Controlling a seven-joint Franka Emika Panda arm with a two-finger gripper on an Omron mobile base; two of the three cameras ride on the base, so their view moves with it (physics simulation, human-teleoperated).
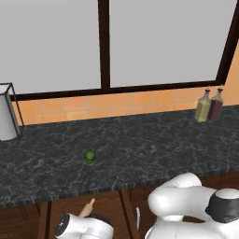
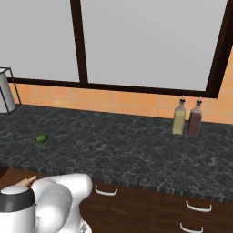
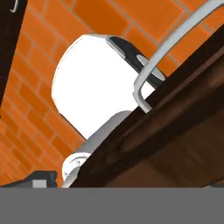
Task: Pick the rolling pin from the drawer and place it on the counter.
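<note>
Step in hand: the pick is judged to be under way, since the arm bends down below the counter (image 1: 140, 154) edge toward the open drawer (image 1: 70, 207), and nothing has been set on the stone yet
Rolling pin: the rolling pin (image 1: 87, 208) shows as one tan knobbed end poking up from the drawer just above the robot's wrist in the left base view; the same tip peeks out at the lower left of the right base view, beside the arm's shoulder; the rest of it is hidden by the arm
Claw: the fingers are not clearly seen in any picture, so it cannot be told whether the claw is open, closed or holding the pin
Hand view: it looks along a dark wood drawer front with a pale metal handle (image 3: 170, 57), orange floor tiles beyond; the pin is not made out here
Counter: a lime (image 1: 90, 156) lies near the middle left, two bottles (image 1: 209, 105) stand at the far right by the wall, and a wire-framed white container (image 1: 7, 112) stands at the far left
Next move: likely calls for a secure hold on the pin's middle, then a lift straight up that clears the drawer rails and the counter's thick front edge
Placing spot: the bare stone between lime and bottles looks suitable
</note>
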